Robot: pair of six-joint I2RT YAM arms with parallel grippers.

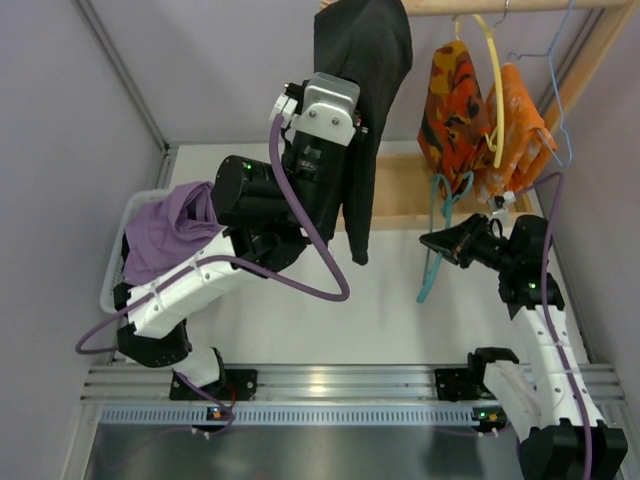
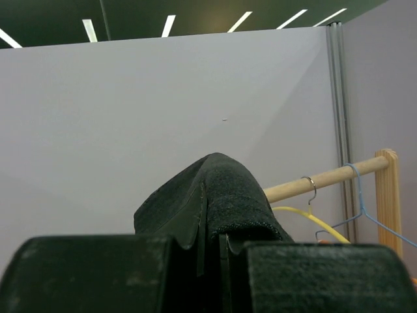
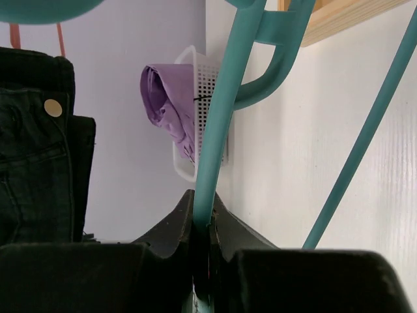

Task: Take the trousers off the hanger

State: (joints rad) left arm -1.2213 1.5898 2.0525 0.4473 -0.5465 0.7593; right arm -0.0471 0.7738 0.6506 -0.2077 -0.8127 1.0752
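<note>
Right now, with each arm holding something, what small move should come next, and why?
Probably lower the left gripper to lay the black trousers on the table: they hang clamped in its jaws, clear of the teal hanger held by the right gripper.
</note>
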